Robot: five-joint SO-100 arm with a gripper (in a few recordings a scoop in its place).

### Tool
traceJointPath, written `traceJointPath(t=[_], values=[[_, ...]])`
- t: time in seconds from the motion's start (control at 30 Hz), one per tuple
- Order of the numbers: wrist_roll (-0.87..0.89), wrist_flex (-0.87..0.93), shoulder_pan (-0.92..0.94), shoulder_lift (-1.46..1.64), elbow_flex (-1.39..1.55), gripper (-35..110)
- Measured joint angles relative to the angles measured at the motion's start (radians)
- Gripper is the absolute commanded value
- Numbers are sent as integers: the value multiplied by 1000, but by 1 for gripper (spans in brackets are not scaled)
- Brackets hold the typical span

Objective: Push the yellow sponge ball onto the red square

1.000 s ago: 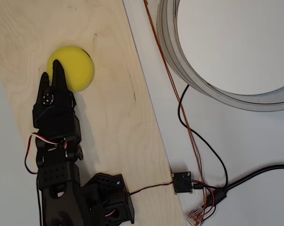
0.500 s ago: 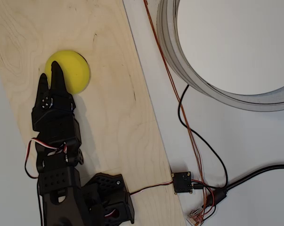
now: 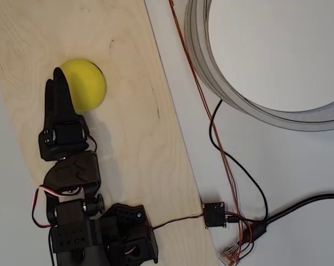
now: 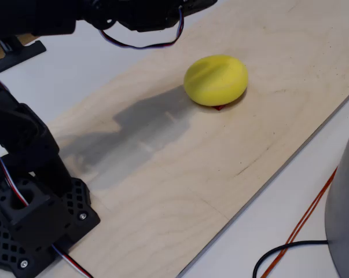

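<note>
The yellow sponge ball [image 3: 86, 83] [image 4: 216, 80] rests on the pale wooden board [image 3: 133, 122] [image 4: 220, 174]. A thin sliver of the red square [image 4: 219, 107] peeks out under the ball's near edge; the ball hides it in the overhead view. My black gripper [image 3: 56, 78] is at the ball's left side in the overhead view, fingers partly open and holding nothing. Its tip overlaps the ball's left rim. In the fixed view the arm [image 4: 133, 14] hangs above the board, up and to the left of the ball, and casts a shadow beside it.
My arm's base [image 3: 122, 238] [image 4: 29, 220] is fixed at the board's near end. A large grey round rim [image 3: 211, 66] lies to the right of the board on the white table. Black and orange cables [image 3: 225, 160] and a small circuit box [image 3: 215, 214] are there too.
The ball shifted slightly left and down, then stayed. My gripper rolled at the wrist, and the arm straightened toward the ball's left rim.
</note>
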Motion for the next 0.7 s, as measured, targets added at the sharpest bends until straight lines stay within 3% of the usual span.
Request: traceJointPath(t=[0.2, 0.43, 0.7], values=[[-276, 0, -48, 133, -12, 21], [-472, -2, -114, 175, -78, 31], [-514, -2, -140, 147, -160, 28]])
